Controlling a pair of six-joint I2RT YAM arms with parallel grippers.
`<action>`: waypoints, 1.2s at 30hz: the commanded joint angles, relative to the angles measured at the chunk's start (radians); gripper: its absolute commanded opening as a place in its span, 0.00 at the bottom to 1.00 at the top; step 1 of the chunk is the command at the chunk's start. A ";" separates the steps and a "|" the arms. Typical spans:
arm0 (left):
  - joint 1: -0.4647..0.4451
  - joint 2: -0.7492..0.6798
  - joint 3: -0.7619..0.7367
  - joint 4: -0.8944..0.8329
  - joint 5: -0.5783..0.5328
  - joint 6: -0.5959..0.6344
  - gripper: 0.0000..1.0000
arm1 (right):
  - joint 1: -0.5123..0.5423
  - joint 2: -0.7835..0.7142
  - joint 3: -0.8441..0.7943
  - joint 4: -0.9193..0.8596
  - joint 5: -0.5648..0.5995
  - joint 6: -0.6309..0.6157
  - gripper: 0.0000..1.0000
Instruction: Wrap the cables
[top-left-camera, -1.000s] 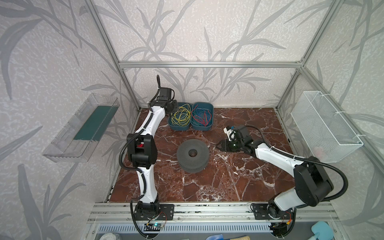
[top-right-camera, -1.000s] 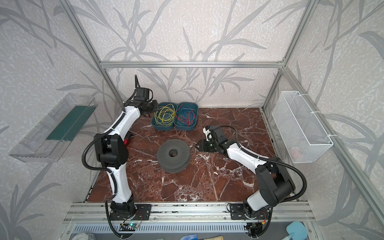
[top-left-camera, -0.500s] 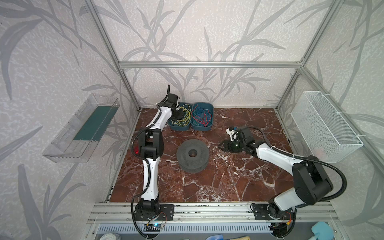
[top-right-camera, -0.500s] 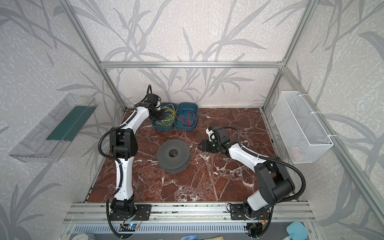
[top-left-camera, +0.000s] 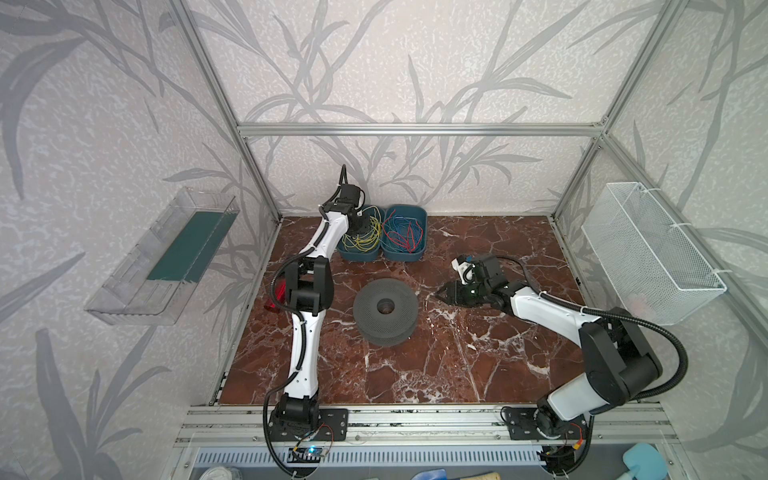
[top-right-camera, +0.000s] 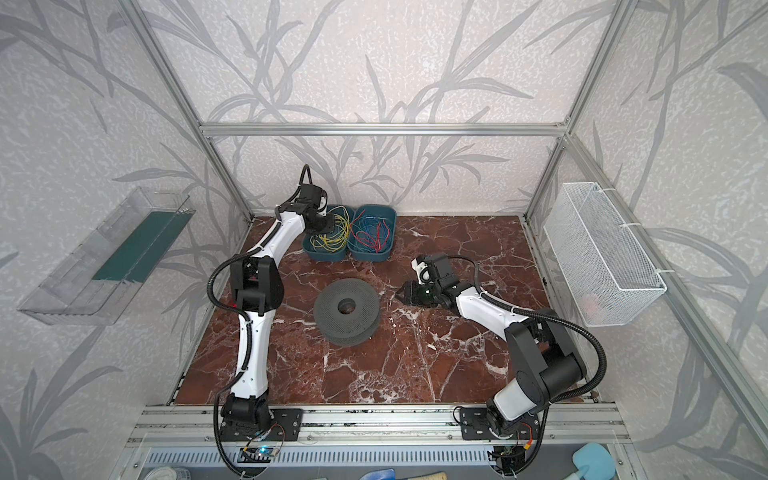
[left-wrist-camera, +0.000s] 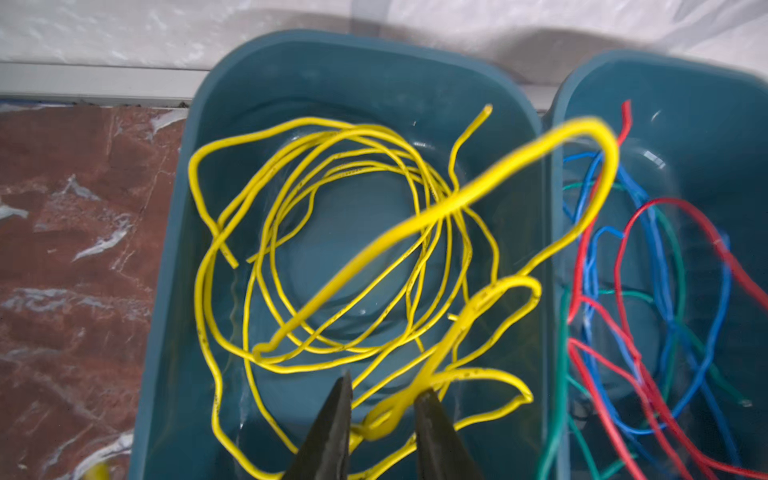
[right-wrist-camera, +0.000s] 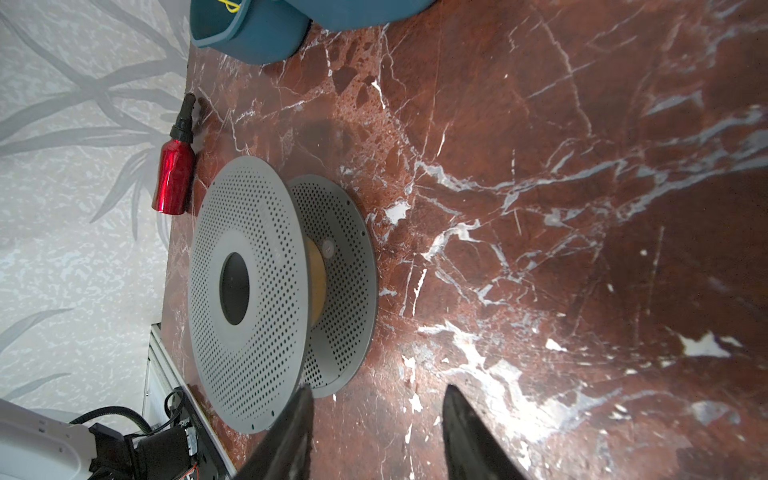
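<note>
**Observer:** Left side: where is it, and in what state?

**Me:** Left pincer (left-wrist-camera: 385, 386) is down in the teal bin (left-wrist-camera: 174, 291), beyond the spool (top-left-camera: 365, 307) on its back-wall side. Jaws are parted with a narrow gap, and a loop of the cables (left-wrist-camera: 415, 226) sits between the tips. Not pinched, as far as the wrist view shows. A strand may brush one finger; I can't tell.

**Observer:** Why that loop?

**Me:** It stands proud of the tangle. Most of the rest lie coiled low in the bin, hard to pick off the plastic. One long bight arches up over the rim toward the second bin (left-wrist-camera: 706, 104), also on the spool's far side. The red and blue wires (top-left-camera: 405, 237) lie there, and I leave those alone.

**Observer:** And the right?

**Me:** Right pincer (right-wrist-camera: 378, 388) is low over the marble top (right-wrist-camera: 540, 166), just beside the spool on my right, tips pointing at its rim. Jaws are wide with nothing between. My reading is that it waits there to steady the spool or take a free end. The spool lies flat and its core is bare, so no wrapping has begun.

**Observer:** Risk?

**Me:** The strands interlock, so lifting one may drag the lot. The red bottle (right-wrist-camera: 174, 174) sits on the spool's opposite side, out of the way.
</note>
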 joint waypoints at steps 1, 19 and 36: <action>-0.006 0.008 0.023 -0.019 -0.035 0.048 0.16 | -0.007 -0.016 -0.012 0.009 -0.009 0.000 0.50; -0.006 -0.252 -0.110 0.055 -0.068 0.149 0.00 | -0.008 -0.052 -0.034 0.022 -0.016 0.008 0.50; -0.006 -0.438 -0.104 0.028 0.010 0.098 0.00 | -0.008 -0.108 -0.005 -0.015 -0.026 -0.007 0.50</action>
